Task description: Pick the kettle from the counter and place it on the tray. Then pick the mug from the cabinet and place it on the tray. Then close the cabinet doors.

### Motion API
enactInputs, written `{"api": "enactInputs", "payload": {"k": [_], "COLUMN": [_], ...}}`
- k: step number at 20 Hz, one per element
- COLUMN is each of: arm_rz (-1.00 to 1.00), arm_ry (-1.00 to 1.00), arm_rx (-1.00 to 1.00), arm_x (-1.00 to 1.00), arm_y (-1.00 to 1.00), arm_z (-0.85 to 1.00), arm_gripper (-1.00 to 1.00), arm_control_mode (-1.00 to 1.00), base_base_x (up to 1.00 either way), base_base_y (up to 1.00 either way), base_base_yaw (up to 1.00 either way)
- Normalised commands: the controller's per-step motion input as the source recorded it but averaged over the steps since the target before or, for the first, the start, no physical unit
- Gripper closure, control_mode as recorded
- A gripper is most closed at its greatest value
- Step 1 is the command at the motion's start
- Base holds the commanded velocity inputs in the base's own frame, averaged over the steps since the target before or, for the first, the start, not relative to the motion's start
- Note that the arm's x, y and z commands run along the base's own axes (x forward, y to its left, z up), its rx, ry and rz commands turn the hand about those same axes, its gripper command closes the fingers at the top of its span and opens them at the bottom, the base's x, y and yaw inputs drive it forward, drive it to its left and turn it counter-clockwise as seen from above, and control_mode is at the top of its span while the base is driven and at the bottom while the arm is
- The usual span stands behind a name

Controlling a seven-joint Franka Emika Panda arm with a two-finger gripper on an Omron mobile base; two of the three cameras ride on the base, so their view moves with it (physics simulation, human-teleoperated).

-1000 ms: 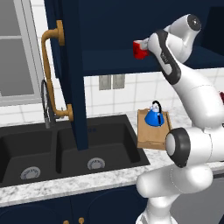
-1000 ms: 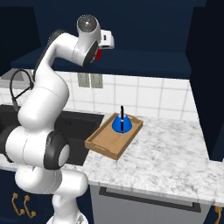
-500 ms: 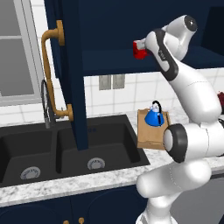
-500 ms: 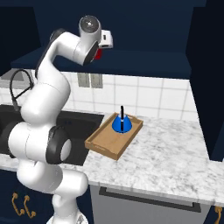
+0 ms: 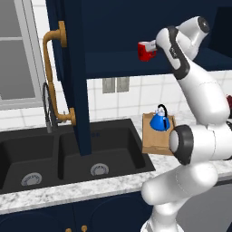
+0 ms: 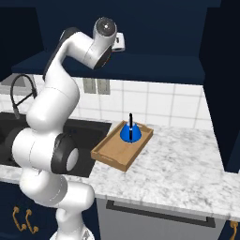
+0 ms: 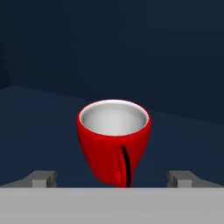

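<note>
Kettle (image 5: pixel 159 121) already sits on the tray (image 6: pixel 110 155); mug (image 7: pixel 114 141) waits on the cabinet shelf between the wide-open gripper (image 7: pixel 113 179) tips; doors not yet closed.

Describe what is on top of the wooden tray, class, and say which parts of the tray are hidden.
The blue kettle stands alone on the tray. The tray floor beneath the kettle is covered, and in the left base view the arm hides the tray's right side.
</note>
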Motion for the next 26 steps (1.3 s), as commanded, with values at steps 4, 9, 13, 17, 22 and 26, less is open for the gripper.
{"api": "enactInputs", "payload": {"k": [4, 9, 13, 17, 22, 26], "arm_rz": [0.1, 0.1, 0.07, 0.06, 0.04, 0.0], "arm_ry": [-0.01, -0.02, -0.01, 0.0, 0.0, 0.0], "arm_rx": [0.0, 0.0, 0.0, 0.0, 0.0, 0.0], "arm_x": [0.18, 0.04, 0.02, 0.06, 0.05, 0.05], "arm_y": [0.0, 0.0, 0.0, 0.0, 0.0, 0.0], "arm_z": [0.0, 0.0, -0.03, -0.05, -0.05, -0.02], "arm_gripper": [-1.0, -1.0, -1.0, -1.0, -1.0, -1.0], "arm_control_mode": [-1.0, -1.0, -1.0, -1.0, -1.0, -1.0], "base_base_x": [0.0, 0.0, 0.0, 0.0, 0.0, 0.0], "base_base_y": [0.0, 0.0, 0.0, 0.0, 0.0, 0.0], "base_base_yaw": [0.0, 0.0, 0.0, 0.0, 0.0, 0.0]}}
